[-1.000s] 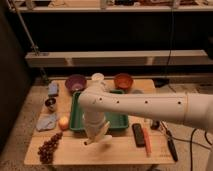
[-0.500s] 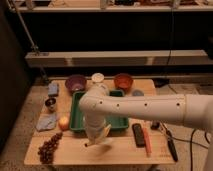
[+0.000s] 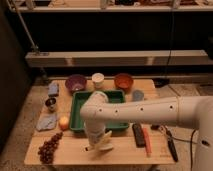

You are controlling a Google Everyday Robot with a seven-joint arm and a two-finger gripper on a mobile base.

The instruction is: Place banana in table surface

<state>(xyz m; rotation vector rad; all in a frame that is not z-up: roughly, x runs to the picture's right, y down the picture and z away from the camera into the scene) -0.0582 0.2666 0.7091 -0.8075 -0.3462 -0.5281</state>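
— pale yellow-cream banana (image 3: 103, 145), where is it?
— low in the frame, left of centre, down at the light tan wooden counter (image 3: 122, 152), just below the green rectangular tray (image 3: 98, 111).
— and the hand (image 3: 96, 141)?
— right over the banana at the end of the white arm (image 3: 145, 113) that reaches in from the right; whether its fingers are apart or clamped, i cannot tell.
— anything near?
— dark red grape cluster (image 3: 49, 146) at lower left, small round yellow-orange fruit (image 3: 63, 122) beside the tray.
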